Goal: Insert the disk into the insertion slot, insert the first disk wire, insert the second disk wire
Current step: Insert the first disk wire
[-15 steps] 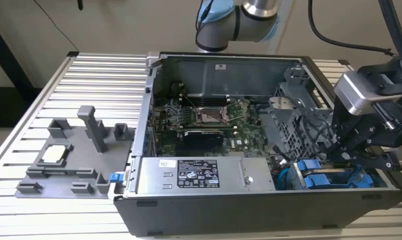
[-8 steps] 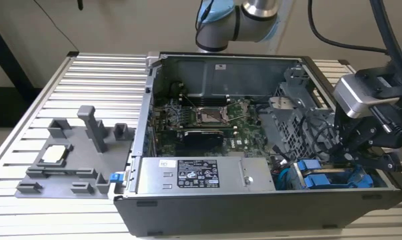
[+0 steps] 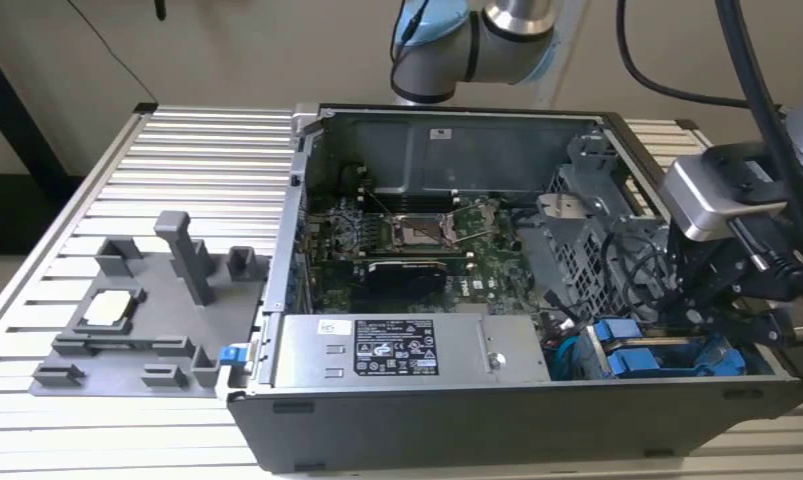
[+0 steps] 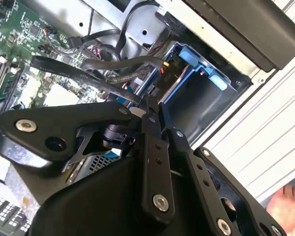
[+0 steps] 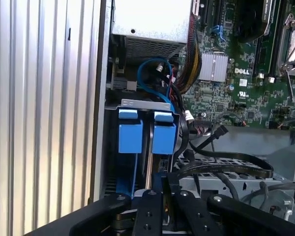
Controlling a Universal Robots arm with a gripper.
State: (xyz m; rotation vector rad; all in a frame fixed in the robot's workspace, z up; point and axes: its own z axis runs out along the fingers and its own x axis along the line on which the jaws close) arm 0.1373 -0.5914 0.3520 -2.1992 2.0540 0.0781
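Two bright blue carrier fronts (image 5: pixel 164 132) stand side by side in the drive cage, at the case's near corner on the exterior view's right (image 3: pixel 641 358). The disk's metal body is hidden inside them. The insertion slot (image 4: pixel 196 101) is the dark bay framed by that blue plastic. My gripper (image 3: pixel 684 318) hangs right over this corner, its black fingers (image 4: pixel 150 147) close together and aimed at the carriers' rear (image 5: pixel 162 189). What lies between the fingertips is hidden. A flat black wire (image 5: pixel 226 168) curves past the fingers, and a black plug with red and yellow leads (image 4: pixel 163 73) sits at the carrier.
The open case holds a green motherboard (image 3: pixel 401 235) and a grey power-supply box (image 3: pixel 401 350). A blue cable (image 5: pixel 148 81) loops beside the supply. A grey fixture (image 3: pixel 148 320) stands on the slatted table (image 3: pixel 188 160). A person's hand (image 4: pixel 287 206) shows beyond the case.
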